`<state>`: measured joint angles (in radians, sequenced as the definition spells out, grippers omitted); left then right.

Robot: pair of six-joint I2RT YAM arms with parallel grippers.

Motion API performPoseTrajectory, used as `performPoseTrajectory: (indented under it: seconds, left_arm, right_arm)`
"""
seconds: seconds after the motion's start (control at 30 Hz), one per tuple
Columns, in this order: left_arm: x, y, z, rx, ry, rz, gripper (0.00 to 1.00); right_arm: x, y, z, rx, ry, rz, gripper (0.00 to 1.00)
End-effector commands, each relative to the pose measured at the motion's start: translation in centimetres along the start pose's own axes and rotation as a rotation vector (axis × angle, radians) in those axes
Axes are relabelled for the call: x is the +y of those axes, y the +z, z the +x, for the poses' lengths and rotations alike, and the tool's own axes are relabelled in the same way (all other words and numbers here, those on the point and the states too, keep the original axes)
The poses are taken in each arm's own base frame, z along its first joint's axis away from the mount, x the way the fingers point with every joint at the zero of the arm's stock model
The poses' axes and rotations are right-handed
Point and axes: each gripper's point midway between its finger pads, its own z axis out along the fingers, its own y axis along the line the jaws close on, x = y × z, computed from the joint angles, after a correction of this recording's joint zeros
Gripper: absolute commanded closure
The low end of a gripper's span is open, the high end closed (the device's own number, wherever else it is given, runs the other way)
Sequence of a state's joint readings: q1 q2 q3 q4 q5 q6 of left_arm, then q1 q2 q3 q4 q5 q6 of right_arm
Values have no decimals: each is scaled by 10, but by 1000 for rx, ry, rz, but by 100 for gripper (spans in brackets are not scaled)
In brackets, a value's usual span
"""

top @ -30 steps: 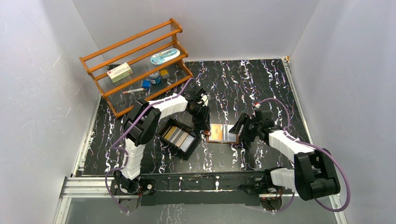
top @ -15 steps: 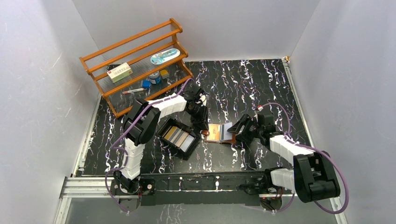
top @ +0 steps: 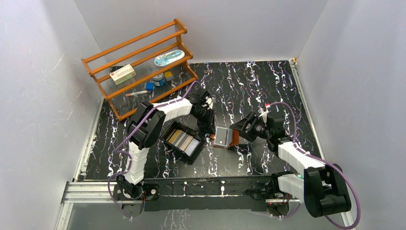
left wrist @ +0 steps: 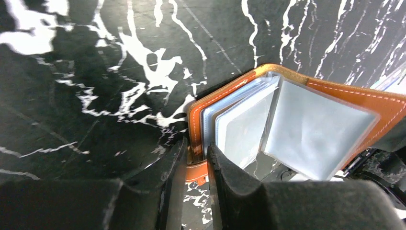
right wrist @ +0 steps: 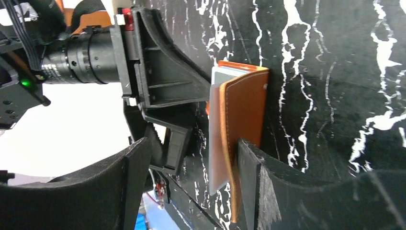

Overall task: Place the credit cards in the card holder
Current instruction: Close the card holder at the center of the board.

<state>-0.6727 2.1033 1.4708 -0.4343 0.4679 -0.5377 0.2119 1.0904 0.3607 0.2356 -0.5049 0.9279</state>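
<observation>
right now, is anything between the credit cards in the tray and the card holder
Yes. The left gripper stands between the black tray with the credit cards and the card holder, pinching its edge on that side. The holder's right cover is also tilted up between the fingers of the open right gripper, partly hiding the clear pockets.

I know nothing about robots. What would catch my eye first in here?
The brown card holder stands half open mid-table, its clear sleeves fanned out. The left gripper pinches its strap, and the open right gripper straddles its raised cover. Next come the black tray beside it, holding a row of cards, and the wooden rack in the far left corner.
</observation>
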Motion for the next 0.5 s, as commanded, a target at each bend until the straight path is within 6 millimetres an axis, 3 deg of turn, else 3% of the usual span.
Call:
performPoseTrajectory:
  seconds: [0.0, 0.17, 0.27, 0.33, 0.47]
  left_arm:
    - [-27, 3, 5, 28, 5, 97, 79]
    - [-47, 4, -1, 26, -6, 171, 79]
    - [-60, 5, -6, 21, -4, 203, 80]
    - [-68, 4, -6, 33, -6, 239, 80]
    - [-77, -5, -6, 24, 10, 261, 79]
  right_arm:
    - [17, 1, 6, 29, 33, -111, 28]
    - [22, 2, 5, 42, 45, -123, 28]
    - [27, 5, -5, 30, 22, -96, 29]
    - [17, 6, -7, 32, 0, -36, 30]
    - [-22, 4, -12, 30, -64, 195, 35]
